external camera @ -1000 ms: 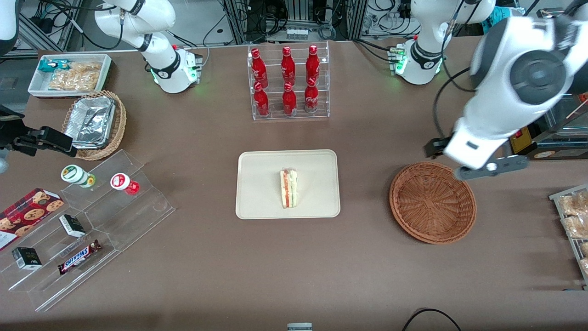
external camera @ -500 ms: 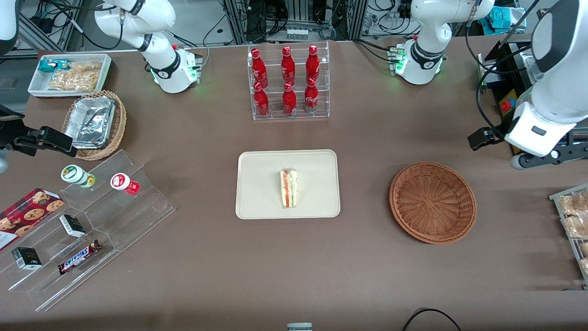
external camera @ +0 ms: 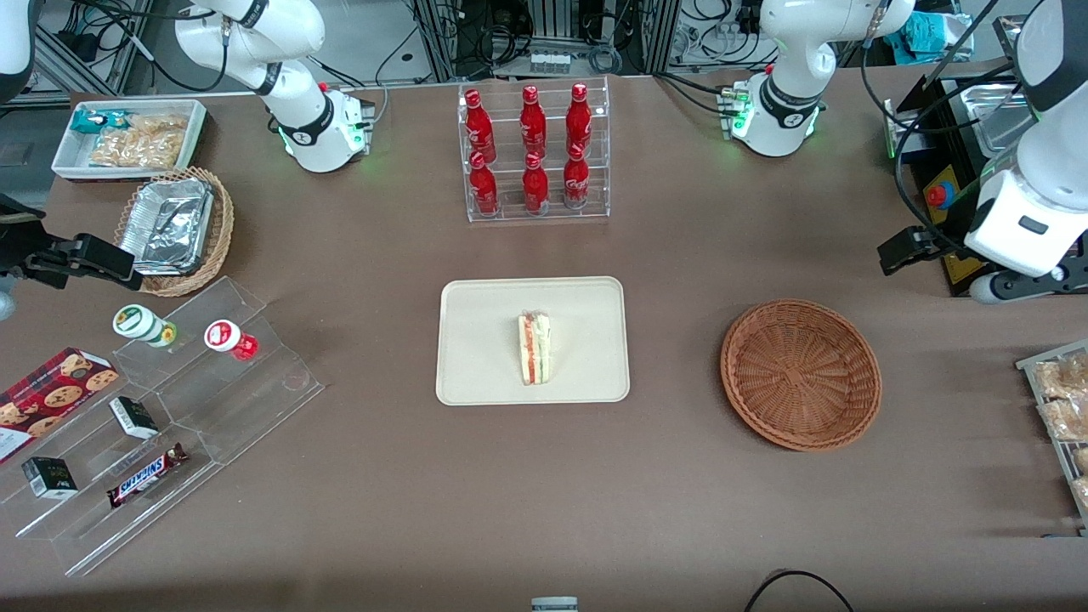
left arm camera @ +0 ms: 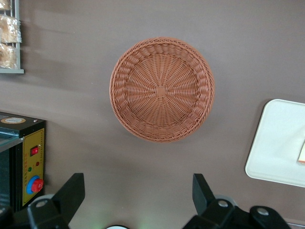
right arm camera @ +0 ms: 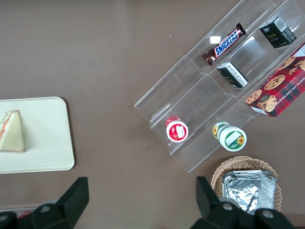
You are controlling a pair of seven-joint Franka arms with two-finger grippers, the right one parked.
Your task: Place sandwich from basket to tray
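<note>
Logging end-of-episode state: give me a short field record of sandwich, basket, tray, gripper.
sandwich: lying on the tray, near its middle
tray: mid-table, nearer the front camera than the bottle rack
basket: empty, beside the tray toward the working arm's end
gripper: open, holding nothing, raised above the table beside the basket
task state: sandwich already on tray

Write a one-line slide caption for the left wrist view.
Open tool hovers above the empty basket; tray beside it.

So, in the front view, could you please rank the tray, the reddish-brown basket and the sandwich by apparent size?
1. Tray, largest.
2. Basket, somewhat smaller and empty.
3. Sandwich, far smallest, lying on the tray.
The tool hangs open above the table beside the basket.
</note>
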